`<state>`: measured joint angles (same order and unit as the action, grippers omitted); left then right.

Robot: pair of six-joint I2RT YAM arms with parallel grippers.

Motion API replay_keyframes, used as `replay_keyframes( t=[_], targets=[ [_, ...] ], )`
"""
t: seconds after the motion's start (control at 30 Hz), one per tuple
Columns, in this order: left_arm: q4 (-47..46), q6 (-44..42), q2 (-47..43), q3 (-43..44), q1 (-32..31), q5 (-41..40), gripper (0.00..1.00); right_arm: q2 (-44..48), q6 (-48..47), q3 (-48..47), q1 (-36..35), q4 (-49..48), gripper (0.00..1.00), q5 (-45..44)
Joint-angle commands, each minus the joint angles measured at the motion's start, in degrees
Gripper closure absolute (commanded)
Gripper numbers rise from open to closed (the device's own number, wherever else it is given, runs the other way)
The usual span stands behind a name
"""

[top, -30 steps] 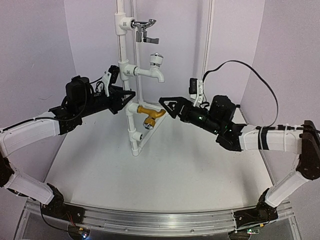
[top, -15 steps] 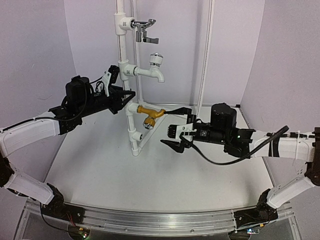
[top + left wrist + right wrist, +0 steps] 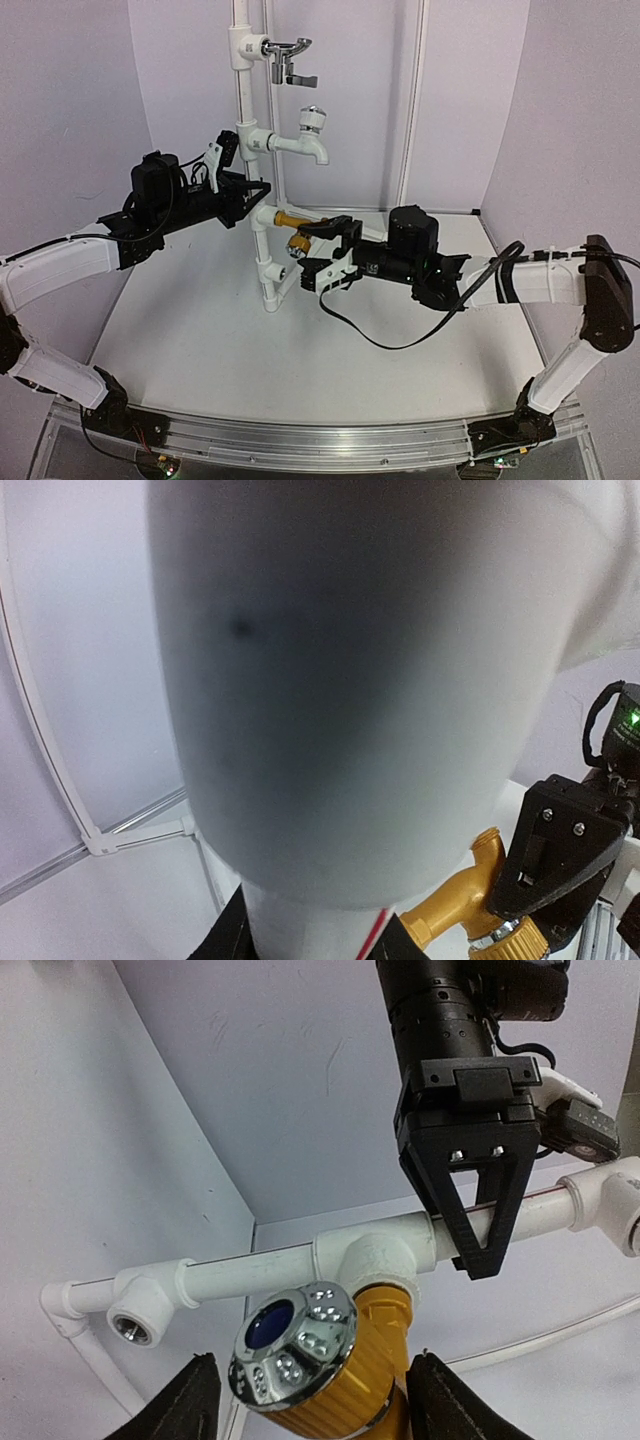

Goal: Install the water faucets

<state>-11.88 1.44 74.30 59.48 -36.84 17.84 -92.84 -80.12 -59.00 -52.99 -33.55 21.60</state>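
- The brass tap sits in the tee fitting low on the white pipe stand. Its body stands out from the run, with the knob facing the right wrist camera.
- Change: a second ago your right gripper hung off to the right of the spout. Half a second ago it had pulled back and rolled over. Now it has come in and straddles the tap.
- Its pincer is spread wide, one finger on each side of the brass body. There is daylight on both sides and no contact yet.
- The tap itself looks unmoved across that second.
- Judgement: this is a re-grip for another turn of the thread. You cannot tell from here whether the tap is fully seated.
- The left gripper has not shifted. It is closed on the white pipe just beside the tee, bracing it, and the pipe fills the left wrist view as a blur.
- Materials: the tap is golden brass with a ribbed collar. The knob is faceted chrome with dimpled faces and a blue centre disc.
- The pipe and tee are smooth matt white plastic, round in section.
- Higher on the same stand are a white plastic tap and a chrome lever tap, both well apart from the grippers.
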Motion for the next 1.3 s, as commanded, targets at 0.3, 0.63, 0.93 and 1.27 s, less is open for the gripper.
replay_keyframes(
  t=[0.3,0.63,0.93,1.27],
  targets=[
    [11.5,8.6,1.2,-2.1,-1.3,5.9,1.00,-2.5,39.7,-2.8,-0.8,-11.2,0.70,-10.0],
    [11.5,8.8,1.0,-2.0,-1.3,6.3,1.00,-3.8,85.0,-2.7,-0.6,-12.1,0.90,-21.3],
    [11.5,8.9,0.8,-2.1,-1.3,6.7,1.00,-4.8,98.8,-2.1,-0.3,-12.8,1.00,-21.6],
    [11.5,8.7,0.5,-2.2,-1.3,5.2,1.00,-2.3,96.9,-2.2,0.1,-10.4,0.33,-23.4]
  ],
)
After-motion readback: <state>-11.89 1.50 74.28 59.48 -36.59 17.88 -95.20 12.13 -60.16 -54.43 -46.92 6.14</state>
